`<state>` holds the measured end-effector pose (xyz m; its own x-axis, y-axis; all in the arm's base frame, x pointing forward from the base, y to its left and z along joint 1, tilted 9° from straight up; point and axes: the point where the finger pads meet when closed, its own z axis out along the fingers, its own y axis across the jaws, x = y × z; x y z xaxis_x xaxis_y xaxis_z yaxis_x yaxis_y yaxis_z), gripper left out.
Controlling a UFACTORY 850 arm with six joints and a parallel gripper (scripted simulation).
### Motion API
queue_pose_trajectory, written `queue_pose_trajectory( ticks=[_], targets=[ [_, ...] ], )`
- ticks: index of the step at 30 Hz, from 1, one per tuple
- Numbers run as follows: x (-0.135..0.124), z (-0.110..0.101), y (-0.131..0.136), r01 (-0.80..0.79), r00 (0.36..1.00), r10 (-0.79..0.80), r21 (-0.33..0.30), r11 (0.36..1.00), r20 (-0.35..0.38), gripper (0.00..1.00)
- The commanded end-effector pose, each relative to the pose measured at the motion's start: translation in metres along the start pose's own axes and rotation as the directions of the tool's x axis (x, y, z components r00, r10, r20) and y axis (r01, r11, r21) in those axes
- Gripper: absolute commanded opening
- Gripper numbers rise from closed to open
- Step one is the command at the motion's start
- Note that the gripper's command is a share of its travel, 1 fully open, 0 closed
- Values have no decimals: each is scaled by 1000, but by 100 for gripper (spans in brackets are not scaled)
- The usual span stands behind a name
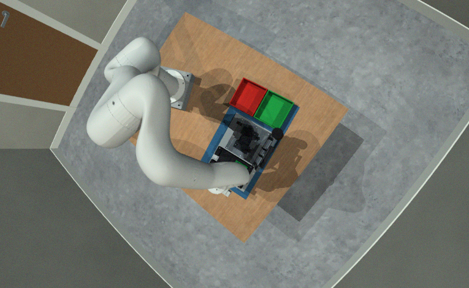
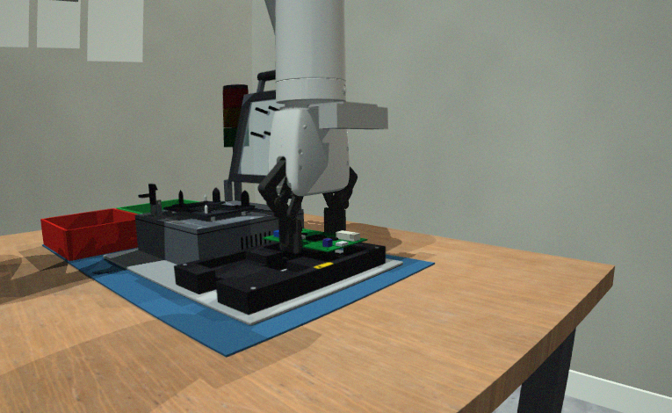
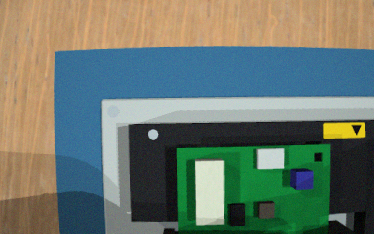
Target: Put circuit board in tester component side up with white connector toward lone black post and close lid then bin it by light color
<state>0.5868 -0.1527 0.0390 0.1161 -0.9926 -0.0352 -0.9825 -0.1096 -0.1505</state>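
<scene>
The green circuit board [image 1: 242, 164] [image 2: 314, 244] [image 3: 249, 185] is level, component side up, a little above the black tray [image 2: 297, 279] [image 3: 149, 175]. Its white connector [image 2: 348, 235] [image 3: 209, 192] is at the board's right end in the exterior view, left in the wrist view. My gripper [image 2: 313, 239] is shut on the board, one finger at each side. The grey tester [image 2: 169, 241] is empty; its two white pins and several black posts stand up. The lid [image 2: 235, 158] is open, nearly upright; the hook [image 2: 152, 192] stands opposite. The signal light [image 2: 234, 105] looks unlit.
The red bin [image 1: 249, 95] [image 2: 90, 233] and green bin [image 1: 274, 108] [image 2: 162, 206] stand side by side beyond the tester. The tester and tray stand on a blue mat [image 2: 174, 307] [image 3: 219, 72]. The open lid rises close behind the gripper in the exterior view.
</scene>
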Motion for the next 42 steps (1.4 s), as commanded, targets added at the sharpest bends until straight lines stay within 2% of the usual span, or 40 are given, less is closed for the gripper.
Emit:
queue_pose_trajectory(
  ticks=[1,18,23,31,42],
  targets=[
    [0,-6,-1,0,1000,0,1,1000,-1,79],
    [0,-13,-1,0,1000,0,1,1000,-1,79],
    [0,-28,-1,0,1000,0,1,1000,-1,79],
    [0,-65,-1,0,1000,0,1,1000,-1,79],
    [0,-80,-1,0,1000,0,1,1000,-1,79]
  ],
)
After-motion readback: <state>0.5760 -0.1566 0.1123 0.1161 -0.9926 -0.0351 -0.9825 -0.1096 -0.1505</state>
